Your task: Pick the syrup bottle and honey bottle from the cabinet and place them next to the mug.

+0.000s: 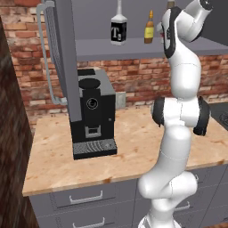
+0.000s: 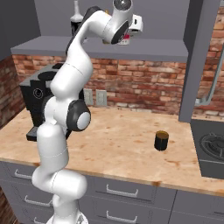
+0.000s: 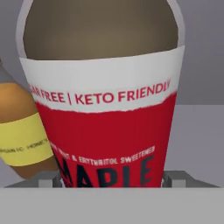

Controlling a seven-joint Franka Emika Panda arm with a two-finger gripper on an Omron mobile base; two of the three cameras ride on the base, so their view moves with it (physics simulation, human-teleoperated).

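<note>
the tool (image 3: 112, 180), up at the cabinet (image 1: 133, 48) shelf, brackets the syrup bottle (image 3: 105, 96) with jaws not visibly clamped, so i cannot tell whether it grips; the honey bottle (image 3: 19, 127) just beside could get knocked over.

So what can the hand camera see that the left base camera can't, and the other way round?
The hand view adds: the syrup bottle up close, with a red label you can read, like KETO FRIENDLY, and the claw with a tip on either side of it. The left base view adds: the black bottle with a T, the coffee machine, the counter and the drawers. Both have: the honey bottle, standing on the grey shelf of the cabinet.
</note>
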